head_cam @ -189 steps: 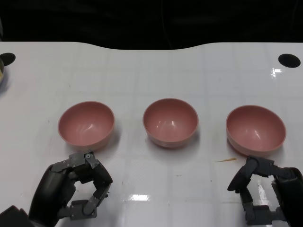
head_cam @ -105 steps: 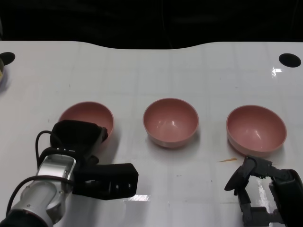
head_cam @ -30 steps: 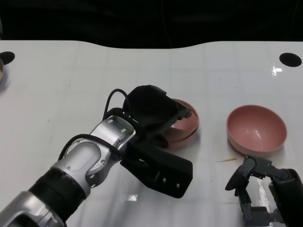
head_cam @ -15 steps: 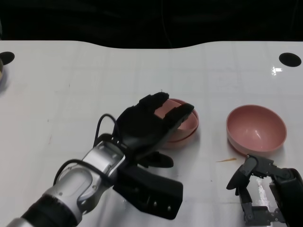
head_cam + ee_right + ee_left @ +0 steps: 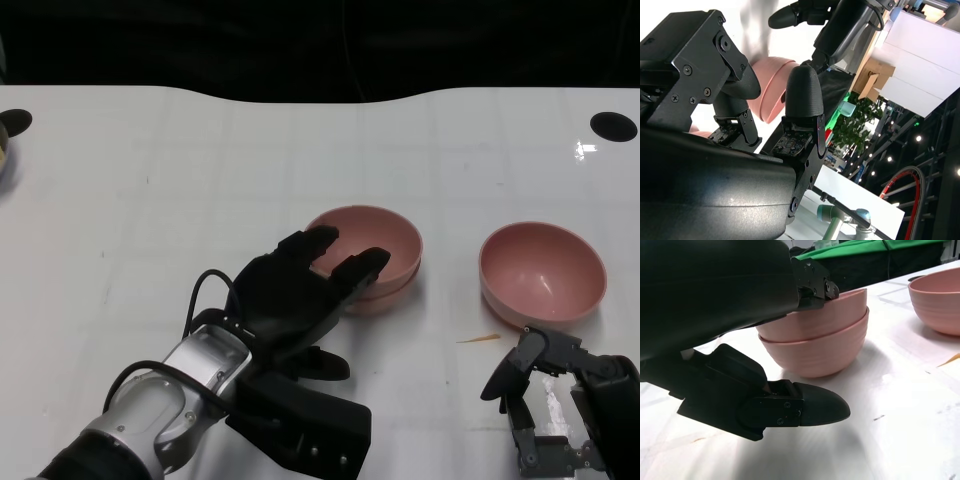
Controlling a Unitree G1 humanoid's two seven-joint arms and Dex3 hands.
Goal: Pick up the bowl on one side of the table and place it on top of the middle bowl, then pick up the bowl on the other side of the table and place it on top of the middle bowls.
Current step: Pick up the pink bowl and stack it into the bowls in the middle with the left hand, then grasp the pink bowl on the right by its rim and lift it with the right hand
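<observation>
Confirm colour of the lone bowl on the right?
Plain pink, no pattern. The right-side bowl shows best in the head view.

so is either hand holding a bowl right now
No. The left hand is open beside the stacked bowls; the right hand holds nothing.

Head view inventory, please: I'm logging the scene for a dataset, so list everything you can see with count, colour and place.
Stacked bowls: two, pink, one nested in the other, middle of the table.
Single bowl: one, pink, right side of the table, upright and apart from the stack.
Sliver: one, orange-tan, on the table in front of the single bowl; too small to identify.
Table: one, white, with a black round hole at its far right corner.
Left hand: black, fingers spread, holding nothing, just in front of the stack.
Right hand: black, low at the near right edge, holding nothing, fingers closed.
</observation>
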